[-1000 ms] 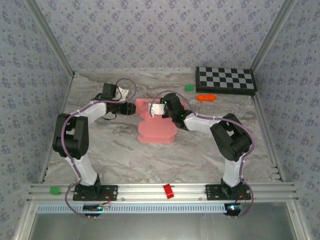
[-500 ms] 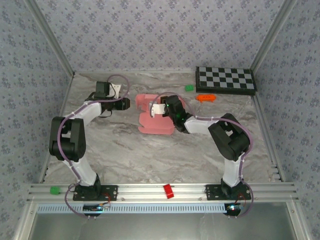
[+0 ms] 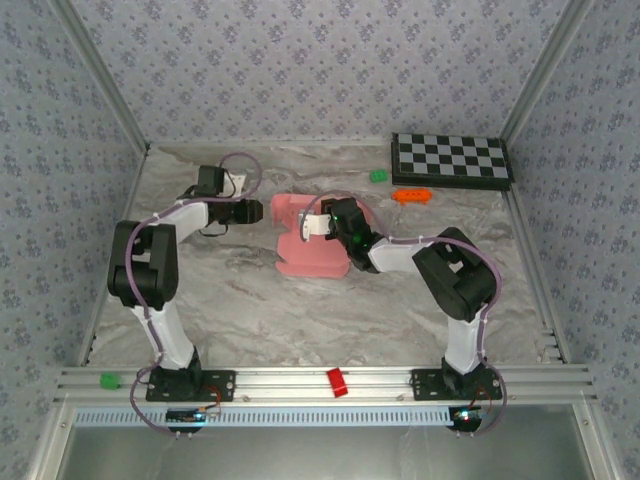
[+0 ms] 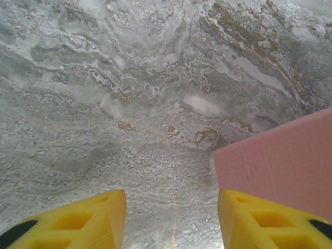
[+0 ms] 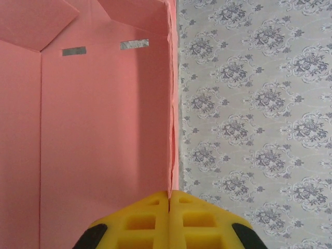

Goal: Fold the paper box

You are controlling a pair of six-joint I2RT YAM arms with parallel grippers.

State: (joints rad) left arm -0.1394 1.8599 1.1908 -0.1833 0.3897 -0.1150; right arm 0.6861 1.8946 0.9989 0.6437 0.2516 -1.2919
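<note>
The pink paper box (image 3: 308, 255) lies partly folded in the middle of the marble table. My right gripper (image 3: 316, 223) is shut on one upright side wall of it. In the right wrist view the yellow fingertips (image 5: 155, 207) pinch the thin edge of that wall, with the box's (image 5: 98, 135) inside floor and two slots to the left. My left gripper (image 3: 262, 212) is at the box's left back corner, open. In the left wrist view its gripper (image 4: 171, 223) has bare table between the fingers, and a pink flap (image 4: 280, 161) sits just beyond the right finger (image 4: 259, 223).
A checkerboard (image 3: 450, 160) lies at the back right, with a small green block (image 3: 378, 175) to its left and an orange toy (image 3: 412, 195) in front of it. A red block (image 3: 337, 382) and a green block (image 3: 108, 380) rest on the front rail.
The right gripper has stayed in place, and the box's near edge sits farther from the arms. The left gripper pulled away to the left, then came slightly back towards the box.
</note>
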